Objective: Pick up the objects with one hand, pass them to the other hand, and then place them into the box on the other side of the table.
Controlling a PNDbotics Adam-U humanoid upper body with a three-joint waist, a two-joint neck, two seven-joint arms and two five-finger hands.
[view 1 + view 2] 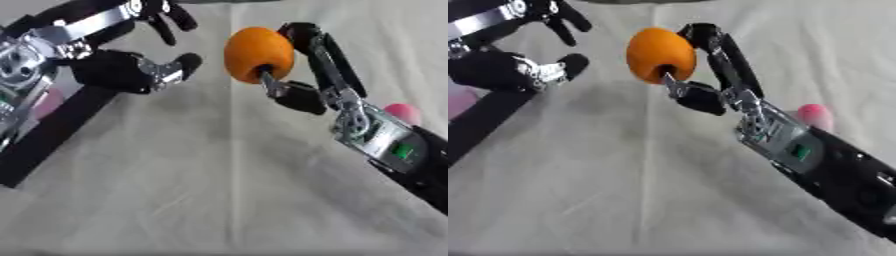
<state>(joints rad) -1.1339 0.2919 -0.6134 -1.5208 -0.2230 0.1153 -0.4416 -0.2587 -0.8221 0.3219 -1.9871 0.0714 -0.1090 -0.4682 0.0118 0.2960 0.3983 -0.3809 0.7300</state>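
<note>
I see my right hand (297, 75) pinching an orange ball (256, 52) above wrinkled white cloth (219, 190). My left hand (131, 67), fingers spread, waits just left. A pink object (404, 113) lies behind my right wrist.

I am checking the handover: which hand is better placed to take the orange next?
The left hand: it is open and empty beside the orange, which the right hand holds.

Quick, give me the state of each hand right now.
Left hand: open, fingers spread, holding nothing, beside the orange ball.
Right hand: shut on the orange ball, held above the table.
</note>
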